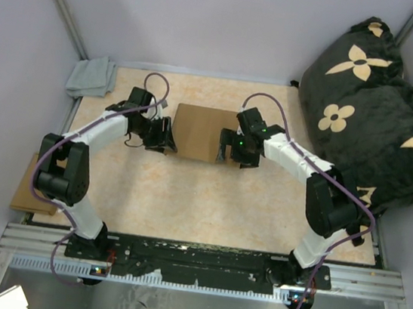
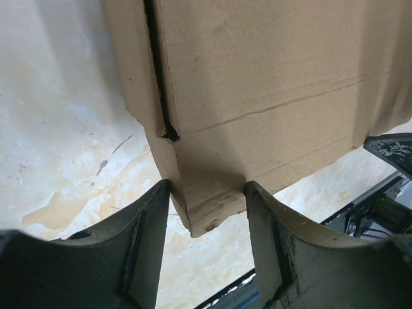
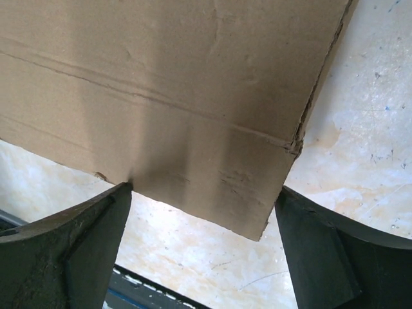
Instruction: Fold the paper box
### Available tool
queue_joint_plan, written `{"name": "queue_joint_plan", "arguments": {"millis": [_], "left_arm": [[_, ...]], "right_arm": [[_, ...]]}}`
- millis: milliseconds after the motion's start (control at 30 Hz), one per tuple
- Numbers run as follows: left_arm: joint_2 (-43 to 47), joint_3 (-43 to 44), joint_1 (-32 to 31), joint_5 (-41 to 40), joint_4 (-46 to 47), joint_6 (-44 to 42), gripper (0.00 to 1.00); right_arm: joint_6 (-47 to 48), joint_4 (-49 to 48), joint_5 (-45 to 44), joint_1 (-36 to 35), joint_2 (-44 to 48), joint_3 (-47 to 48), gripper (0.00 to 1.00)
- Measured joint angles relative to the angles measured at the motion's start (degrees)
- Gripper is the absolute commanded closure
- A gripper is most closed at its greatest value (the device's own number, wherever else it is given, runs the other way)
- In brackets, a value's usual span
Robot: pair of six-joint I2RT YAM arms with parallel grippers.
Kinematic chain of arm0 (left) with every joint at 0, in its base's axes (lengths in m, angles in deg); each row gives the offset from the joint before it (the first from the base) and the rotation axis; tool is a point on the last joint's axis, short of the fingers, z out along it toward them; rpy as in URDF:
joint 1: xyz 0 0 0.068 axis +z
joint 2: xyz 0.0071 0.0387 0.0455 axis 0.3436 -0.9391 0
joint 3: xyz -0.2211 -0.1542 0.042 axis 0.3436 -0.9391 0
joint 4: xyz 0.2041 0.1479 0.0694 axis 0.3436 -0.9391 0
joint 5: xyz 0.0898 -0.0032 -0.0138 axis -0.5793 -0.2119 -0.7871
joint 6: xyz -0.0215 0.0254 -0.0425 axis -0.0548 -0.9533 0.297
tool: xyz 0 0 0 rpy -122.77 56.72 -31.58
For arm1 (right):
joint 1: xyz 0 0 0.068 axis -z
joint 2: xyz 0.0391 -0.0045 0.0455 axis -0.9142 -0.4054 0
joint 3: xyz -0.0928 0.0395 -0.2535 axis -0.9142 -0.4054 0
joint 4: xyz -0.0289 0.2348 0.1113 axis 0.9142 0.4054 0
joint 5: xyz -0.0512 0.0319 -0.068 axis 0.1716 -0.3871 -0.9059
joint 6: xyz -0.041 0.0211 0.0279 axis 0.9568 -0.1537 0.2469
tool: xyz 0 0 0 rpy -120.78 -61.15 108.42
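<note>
The paper box (image 1: 200, 129) is plain brown cardboard lying on the table between my two arms. My left gripper (image 1: 164, 138) is at its near left corner. In the left wrist view the gripper (image 2: 207, 193) is open, and its fingertips (image 2: 158, 206) flank a corner of the box (image 2: 270, 77) with a slit and creases. My right gripper (image 1: 230, 150) is at the near right corner. In the right wrist view it (image 3: 205, 190) is wide open, with its fingertips (image 3: 109, 209) at the edge of a creased panel (image 3: 161, 77). Neither gripper is closed on the cardboard.
A grey folded cloth (image 1: 91, 77) lies at the back left corner. A small brown cardboard scrap (image 1: 25, 191) sits off the table's left edge. A large black flowered cushion (image 1: 372, 108) fills the right side. Grey walls enclose the back and sides.
</note>
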Motion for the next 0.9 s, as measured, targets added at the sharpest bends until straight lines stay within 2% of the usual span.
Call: {"name": "queue_joint_plan", "arguments": {"millis": [433,900], "left_arm": [[-0.6,0.0,0.0,0.0,-2.2,-1.3,0.44],[-2.2,-0.2,0.0,-2.8,-2.0,-2.2,0.44]], "right_arm": [[0.2,4.0,1.7,0.0,-0.5,2.1,0.06],[1.8,2.8,-0.9,0.0,-5.7,2.2,0.08]]}}
